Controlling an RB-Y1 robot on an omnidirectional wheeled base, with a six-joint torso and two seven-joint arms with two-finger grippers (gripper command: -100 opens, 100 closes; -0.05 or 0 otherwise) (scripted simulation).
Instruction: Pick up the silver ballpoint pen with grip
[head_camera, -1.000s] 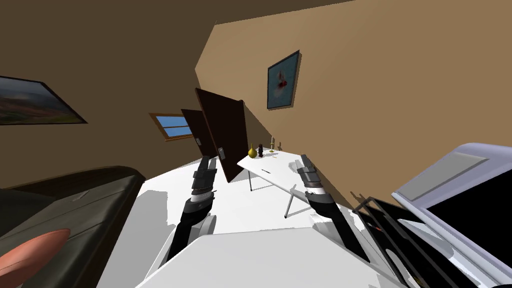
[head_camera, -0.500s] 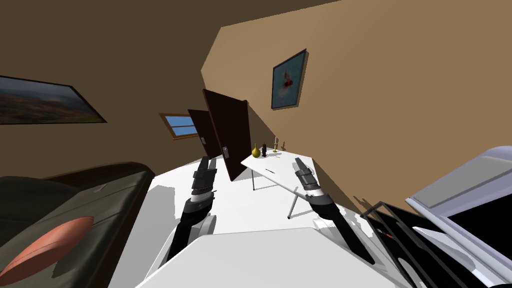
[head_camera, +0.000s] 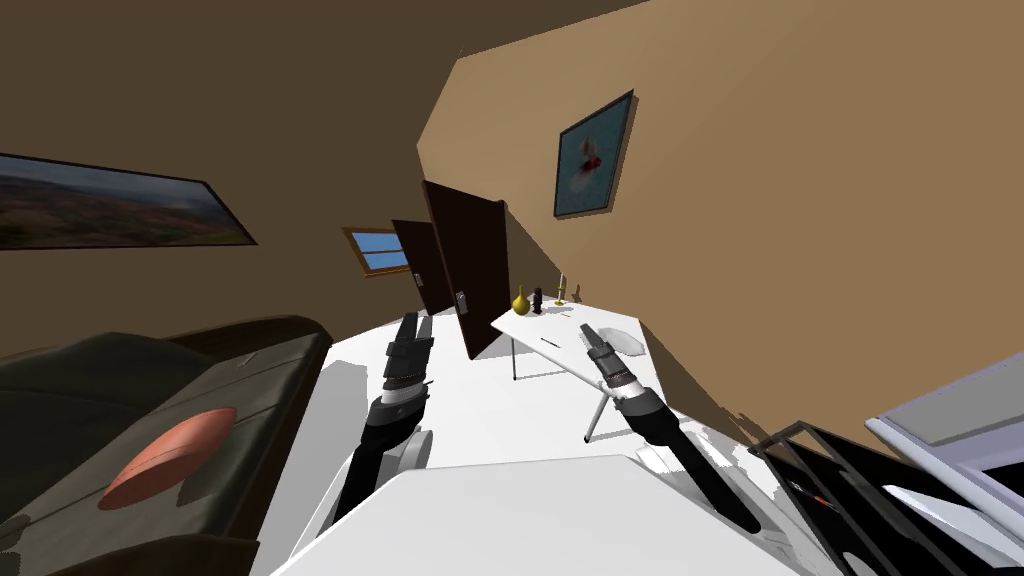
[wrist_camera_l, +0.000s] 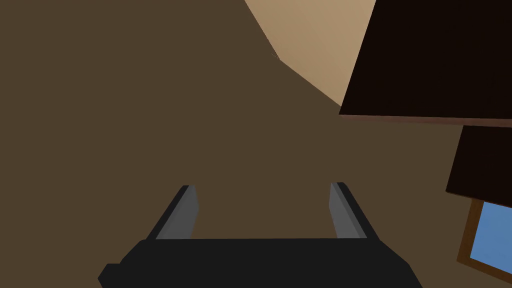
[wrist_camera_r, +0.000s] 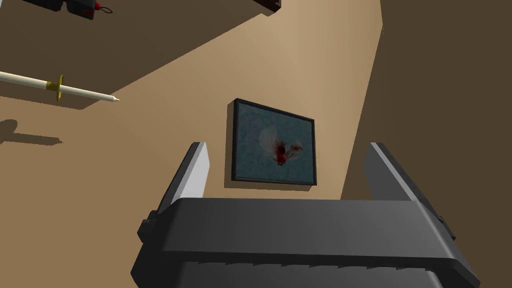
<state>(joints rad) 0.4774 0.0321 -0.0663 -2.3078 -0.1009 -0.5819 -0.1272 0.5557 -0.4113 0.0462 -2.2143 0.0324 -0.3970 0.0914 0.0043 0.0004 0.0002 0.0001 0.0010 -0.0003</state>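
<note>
Two grippers show in the head view, both raised above the floor ahead of me. The left gripper (head_camera: 412, 322) is level with the lower edge of a dark brown door (head_camera: 470, 270). The right gripper (head_camera: 586, 329) overlaps the near side of a white table (head_camera: 535, 330) that stands against the tan wall.

The pen (head_camera: 551, 343) lies flat on the tabletop as a thin dark line, too small to read its colour or grip. It sits toward the table's near edge, between the two grippers in this view and closer to the right one. At the far end of the table stand a yellow vase (head_camera: 520, 302), a small dark object (head_camera: 538, 299) and a candlestick (head_camera: 561, 290). A pale round dish (head_camera: 625, 340) lies past the right gripper.

To my left is a dark sofa (head_camera: 250, 370) with an orange-red cushion (head_camera: 170, 455). A black open rack (head_camera: 850, 480) stands to my right.

Left wrist view: the fingers (wrist_camera_l: 187, 212) are spread wide with nothing between them.

Right wrist view: the fingers (wrist_camera_r: 197, 172) are likewise spread and hold nothing. Beyond them a framed fish painting (wrist_camera_r: 274, 145) hangs on the tan wall, and a white candle with a yellow collar (wrist_camera_r: 60, 89) shows off to one side, well apart from the fingertips.
</note>
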